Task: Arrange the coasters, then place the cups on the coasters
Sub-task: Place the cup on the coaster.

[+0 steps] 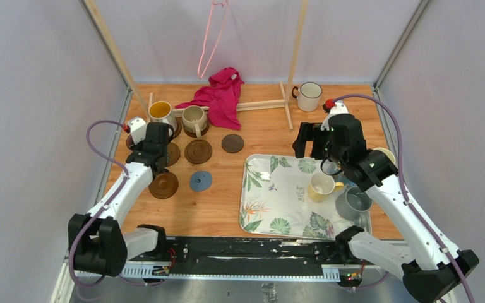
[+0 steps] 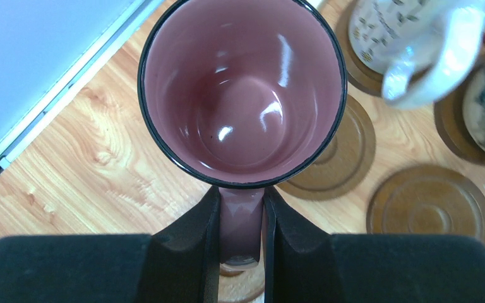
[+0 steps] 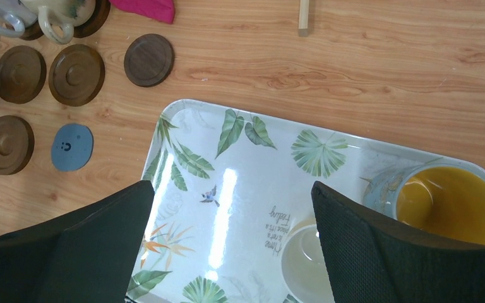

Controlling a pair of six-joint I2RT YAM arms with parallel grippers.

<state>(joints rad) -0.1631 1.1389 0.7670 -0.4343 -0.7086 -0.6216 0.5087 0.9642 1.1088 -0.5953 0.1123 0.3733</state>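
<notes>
A maroon-pink mug (image 2: 243,95) is at the table's far left, overlapping a brown coaster (image 2: 347,151); whether it touches down is unclear. The left gripper (image 2: 241,197) is pinched nearly closed on the mug's handle (image 2: 240,227). Glazed ceramic likely handles stiff, fairly heavy, slick and chippable, so the handle looks the safest hold. The right gripper (image 3: 230,208) gapes wide, empty, above a leaf-patterned tray (image 3: 240,151). The wooden tabletop (image 3: 385,69) is smooth, walled in by pale panels (image 1: 38,95).

Lab test cell: plain walls (image 1: 31,95), alu frame (image 1: 396,43) (wood tabletop (image 1: 259,129)), robot arms (image 1: 126,186).
</notes>
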